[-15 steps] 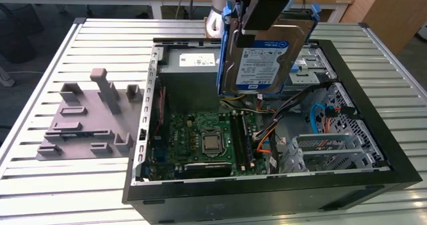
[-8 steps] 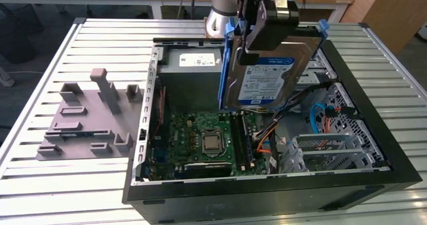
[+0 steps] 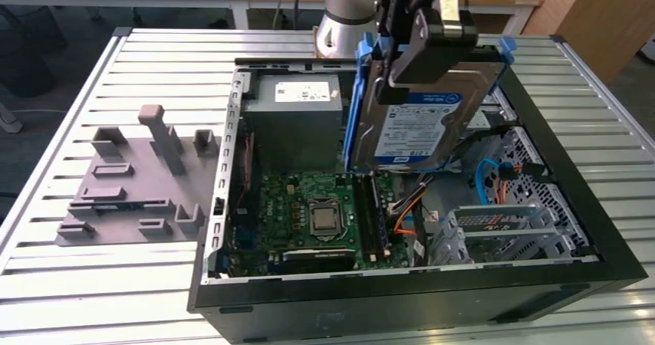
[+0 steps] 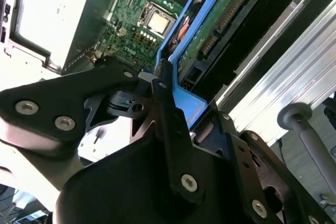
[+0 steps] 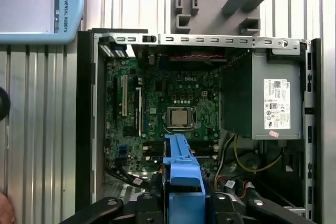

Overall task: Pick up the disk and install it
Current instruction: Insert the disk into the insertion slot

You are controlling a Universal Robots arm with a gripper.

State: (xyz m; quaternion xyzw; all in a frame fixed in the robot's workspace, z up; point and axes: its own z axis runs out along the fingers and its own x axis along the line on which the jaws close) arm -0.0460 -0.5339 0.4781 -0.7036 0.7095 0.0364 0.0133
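Item: flat rectangular silver disk (image 3: 428, 126) with a blue-and-white label, edged by a blue plastic carrier frame.
Location of disk: lifted off the tabletop and held above the open interior of the case, near the middle, with its label side towards the exterior view.
Attitude: on edge and slightly tilted, with the long side roughly vertical. The lower edge hangs over the green motherboard (image 3: 307, 207); it appears to be apart from the board.
Reason for hold, judged: the grip is at the upper end of the carrier frame, which leaves the lower edge and connector side free to go down into the case.
Tool: black two-fingered tool (image 3: 409, 65) on the arm's wrist, clenched on the disk's blue frame. In both wrist views the blue plastic sits pinched between the fingers (image 4: 164, 103).
Opening: narrow, only as wide as the frame's thickness.
Enclosure: black tower computer case (image 3: 573, 272) lying on its side with the panel off. This is judged to give access from above.
Contents noted: grey boxy power supply (image 3: 297, 123) with a white sticker at the far end, and a silver metal drive cage (image 3: 501, 230) at the near corner on the exterior view's right.
Adjacent: grey moulded fixture plate (image 3: 123, 184) with upright holders, beside the case on the exterior view's left.
Support: slatted aluminium tabletop (image 3: 103, 284).
Task standing: the disk is picked up but not seated.
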